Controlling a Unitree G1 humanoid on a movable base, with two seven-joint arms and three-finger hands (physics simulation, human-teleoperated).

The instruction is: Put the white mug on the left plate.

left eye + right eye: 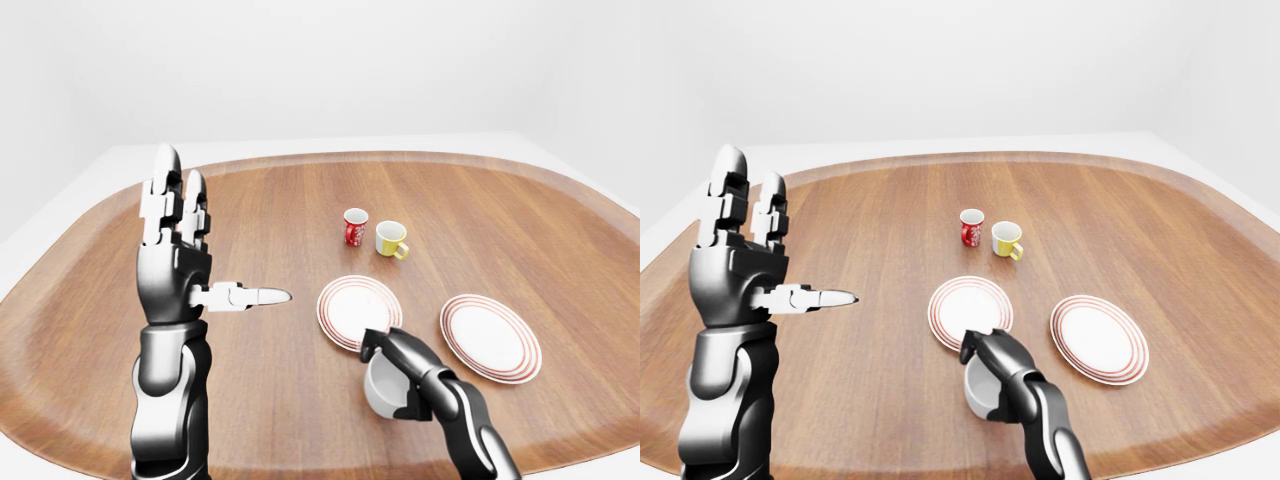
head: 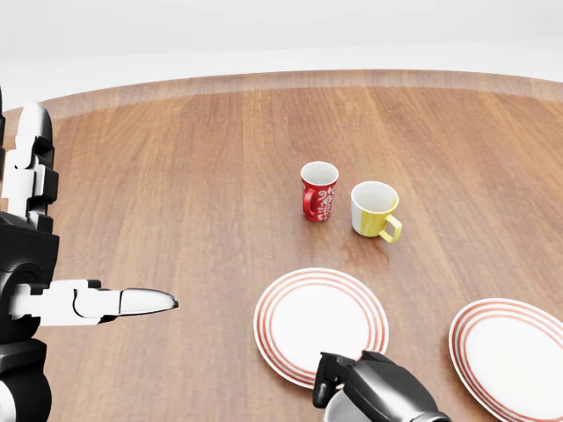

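Two plates lie on the table [image 1: 250,200]. My right hand [image 1: 400,365] is curled over the white mug [image 1: 383,392], fingers closed round its rim; it stands just below the left plate [image 1: 358,310]. My left hand [image 1: 180,255] is raised, fingers spread, holding nothing. Red mug [image 1: 354,227] and yellow mug [image 1: 390,238] stand above.

Big rounded wooden surface [image 1: 250,210] with a red patterned mug [image 1: 355,227] and a yellow mug [image 1: 390,238] side by side near frame center, two red-ringed plates [image 1: 358,310] [image 1: 490,336] lower right, and a white mug [image 1: 383,388] just below the left plate.
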